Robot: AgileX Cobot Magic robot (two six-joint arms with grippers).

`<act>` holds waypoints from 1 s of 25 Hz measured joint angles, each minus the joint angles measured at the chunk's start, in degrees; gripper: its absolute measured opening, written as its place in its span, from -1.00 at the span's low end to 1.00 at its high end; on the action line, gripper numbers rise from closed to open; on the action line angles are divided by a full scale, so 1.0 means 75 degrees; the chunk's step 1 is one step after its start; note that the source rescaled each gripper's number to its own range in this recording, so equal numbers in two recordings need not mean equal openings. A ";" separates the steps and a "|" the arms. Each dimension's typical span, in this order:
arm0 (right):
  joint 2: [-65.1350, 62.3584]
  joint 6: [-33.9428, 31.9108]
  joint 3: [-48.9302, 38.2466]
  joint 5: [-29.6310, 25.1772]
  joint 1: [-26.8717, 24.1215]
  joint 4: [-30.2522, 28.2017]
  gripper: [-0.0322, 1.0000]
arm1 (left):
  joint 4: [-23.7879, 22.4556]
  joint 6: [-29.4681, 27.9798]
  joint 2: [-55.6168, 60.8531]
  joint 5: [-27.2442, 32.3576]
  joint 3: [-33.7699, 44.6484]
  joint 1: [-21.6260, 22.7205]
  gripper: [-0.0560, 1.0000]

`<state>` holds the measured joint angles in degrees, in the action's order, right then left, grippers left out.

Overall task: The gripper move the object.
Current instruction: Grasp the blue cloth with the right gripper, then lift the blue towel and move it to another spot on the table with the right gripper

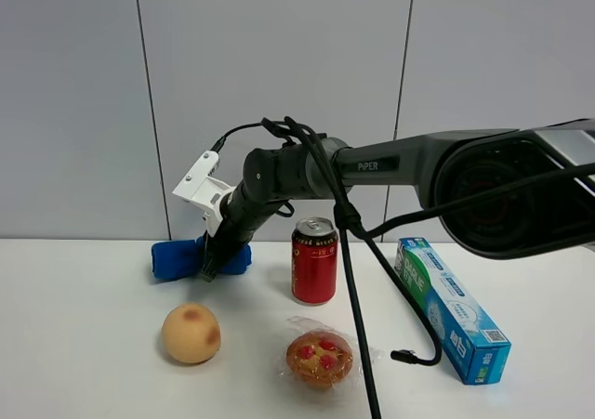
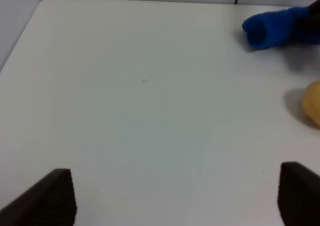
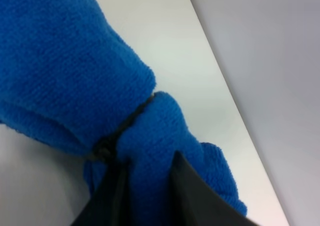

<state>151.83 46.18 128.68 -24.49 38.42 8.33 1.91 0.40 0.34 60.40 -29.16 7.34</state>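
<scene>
A rolled blue towel [image 1: 191, 257] lies on the white table near the back wall. My right gripper [image 1: 211, 268] reaches across from the right and presses down on the towel's right half. In the right wrist view its two dark fingers [image 3: 112, 196] pinch a fold of the blue towel [image 3: 65, 70] between them. The towel also shows in the left wrist view [image 2: 272, 26] at the far side. My left gripper [image 2: 175, 198] is open and empty above bare table, its fingertips [image 2: 55, 196] wide apart.
A red can [image 1: 314, 261] stands right of the towel. A peach [image 1: 191, 333] and a wrapped muffin [image 1: 319, 358] lie in front. A blue-green box [image 1: 451, 307] lies at the right. A black cable [image 1: 363, 289] hangs from the right arm.
</scene>
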 joint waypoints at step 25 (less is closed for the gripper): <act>-0.3054 -0.0676 0.0019 -0.2722 -0.0023 0.0912 -0.94 | 0.0000 0.0000 0.0000 0.0000 0.0000 0.0000 1.00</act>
<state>128.93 41.11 128.83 -44.90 38.25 15.17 1.91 0.40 0.34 60.40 -29.16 7.34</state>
